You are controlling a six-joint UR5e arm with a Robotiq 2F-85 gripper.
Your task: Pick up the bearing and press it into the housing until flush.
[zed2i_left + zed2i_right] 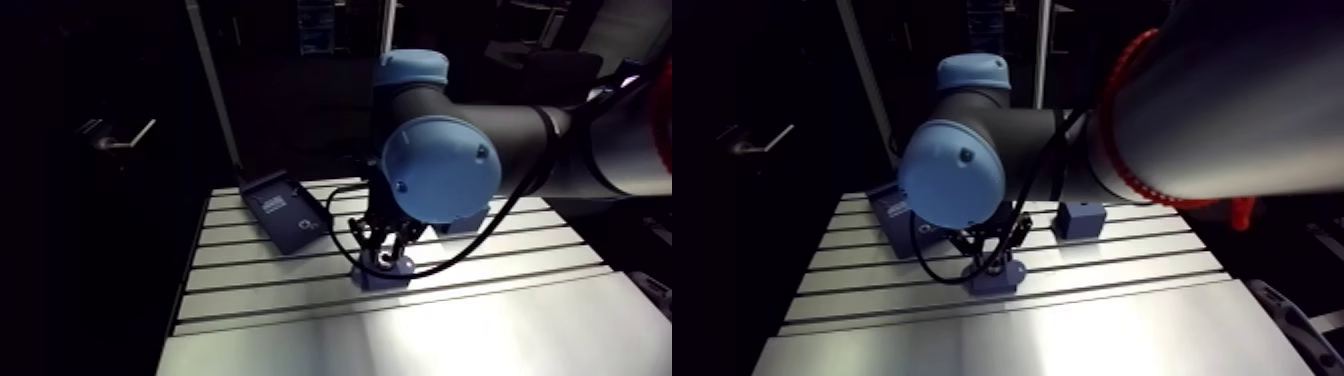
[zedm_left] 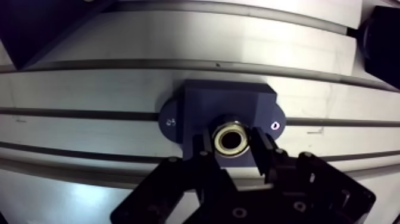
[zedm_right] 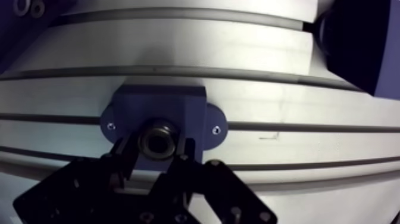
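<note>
In the wrist view a dark-blue housing (image 2: 229,104) with two flange ears lies flat on the slotted table (image 2: 119,89). A metal ring bearing (image 2: 231,139) sits at the housing's bore, on the side nearest the gripper. My gripper (image 2: 232,146) is shut on the bearing, one black finger (image 2: 201,149) against each side of it. How deep the bearing sits in the bore I cannot tell. In the arm view the gripper (image 1: 388,245) hangs straight down onto the housing (image 1: 388,272), near the table's middle.
A dark flat tray (image 1: 285,210) lies tilted at the table's back left. A second dark-blue block (image 1: 1080,218) stands behind the housing to the right; in the wrist view it shows as a dark block (image 3: 357,42) ahead of the gripper and off to one side. A smooth metal plate (image 1: 450,335) spans the front.
</note>
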